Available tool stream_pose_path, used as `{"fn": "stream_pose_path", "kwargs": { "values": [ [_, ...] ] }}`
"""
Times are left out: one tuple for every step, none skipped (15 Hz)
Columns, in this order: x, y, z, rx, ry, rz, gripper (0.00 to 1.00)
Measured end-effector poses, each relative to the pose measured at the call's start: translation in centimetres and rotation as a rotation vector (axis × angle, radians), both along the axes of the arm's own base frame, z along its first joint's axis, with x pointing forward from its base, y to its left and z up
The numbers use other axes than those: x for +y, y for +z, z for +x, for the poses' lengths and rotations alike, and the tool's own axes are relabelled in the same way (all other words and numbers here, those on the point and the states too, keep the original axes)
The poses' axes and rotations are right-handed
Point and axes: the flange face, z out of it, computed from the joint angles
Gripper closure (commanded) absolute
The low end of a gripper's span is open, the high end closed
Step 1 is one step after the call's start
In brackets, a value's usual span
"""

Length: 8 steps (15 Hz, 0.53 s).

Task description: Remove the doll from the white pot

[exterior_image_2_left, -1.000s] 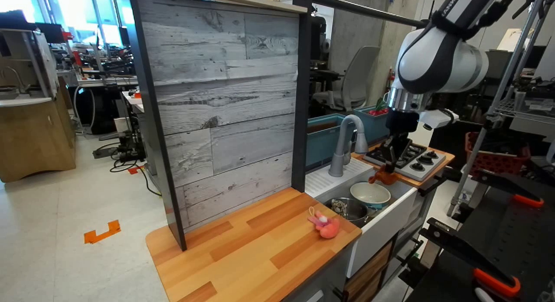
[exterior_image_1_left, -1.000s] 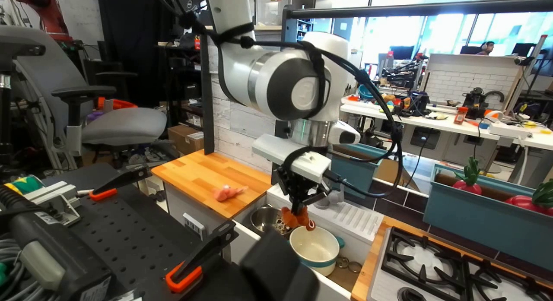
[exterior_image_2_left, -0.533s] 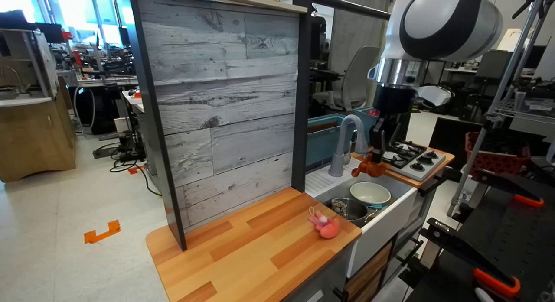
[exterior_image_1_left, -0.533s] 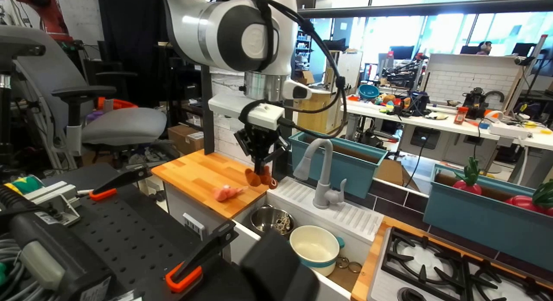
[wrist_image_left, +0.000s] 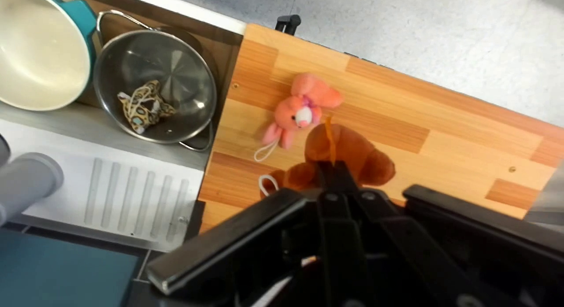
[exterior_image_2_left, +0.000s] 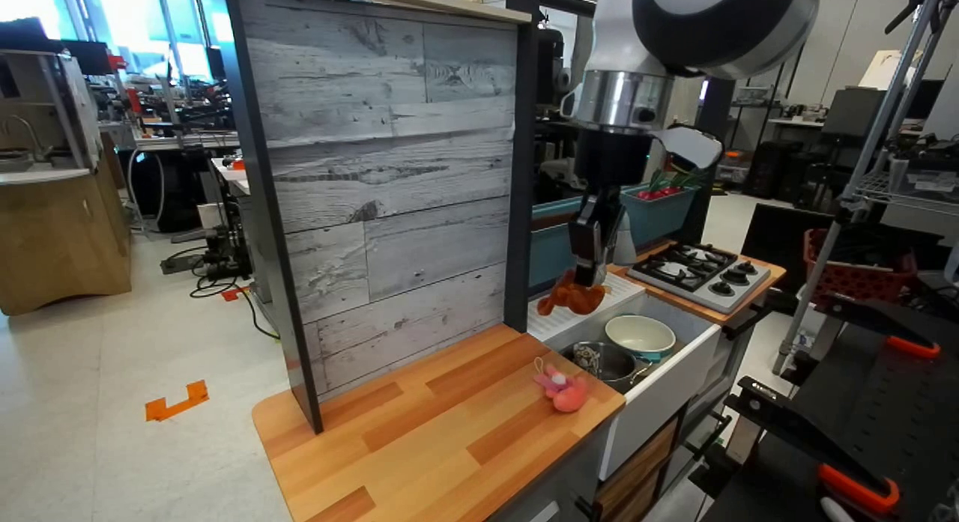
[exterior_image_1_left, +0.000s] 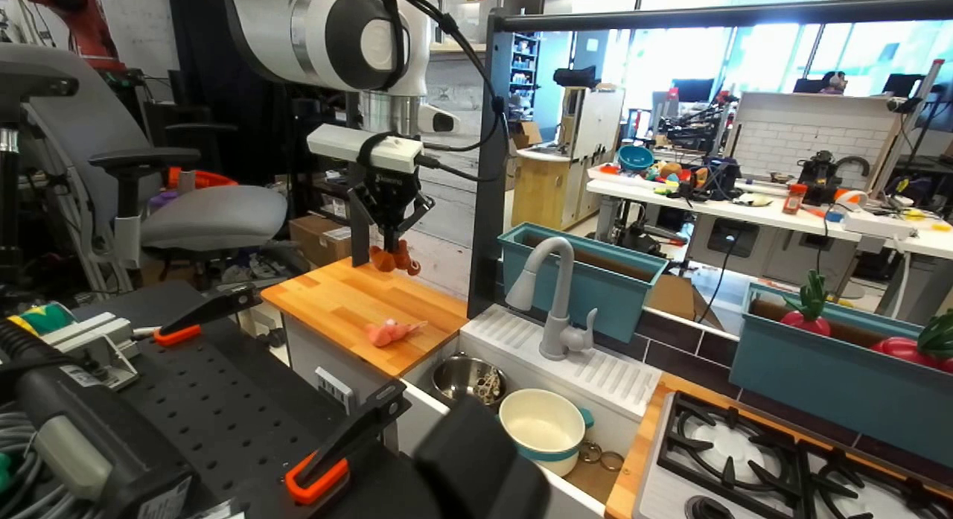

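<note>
- The doll, a lumpy orange-brown soft toy, hangs in the air, out of the white pot and well apart from it.
- The gripper points downward in both exterior views and pinches the doll between its 2 fingers.
- In the wrist view the doll shows against the wooden surface, near a pink toy lying there.
- A steel pot stands in the sink near the surface's edge, with a spotted toy inside.
- The white pot, teal-trimmed and cream inside, stands upright just beside the steel pot in the same sink.
- A grey faucet rises from a ribbed white ledge.
- A stove sits past the white pot, next to the sink.
</note>
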Motion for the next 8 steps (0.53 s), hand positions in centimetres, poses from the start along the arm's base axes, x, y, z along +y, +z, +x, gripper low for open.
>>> {"fn": "stream_pose_path", "kwargs": {
  "values": [
    [1.2,0.2,0.6,0.010,0.017,-0.001,1.00],
    [2.3,0.3,1.4,0.023,0.034,-0.002,1.00],
    [3.3,0.3,2.1,0.042,0.049,-0.004,1.00],
    [4.4,0.2,2.9,0.065,0.062,-0.007,1.00],
    [5.2,0.1,3.8,0.087,0.073,-0.010,1.00],
    [6.0,-0.2,4.5,0.109,0.081,-0.012,1.00],
    [6.8,-0.6,5.2,0.133,0.089,-0.016,1.00],
    [7.5,-1.1,5.6,0.154,0.099,-0.019,1.00]
  ]
}}
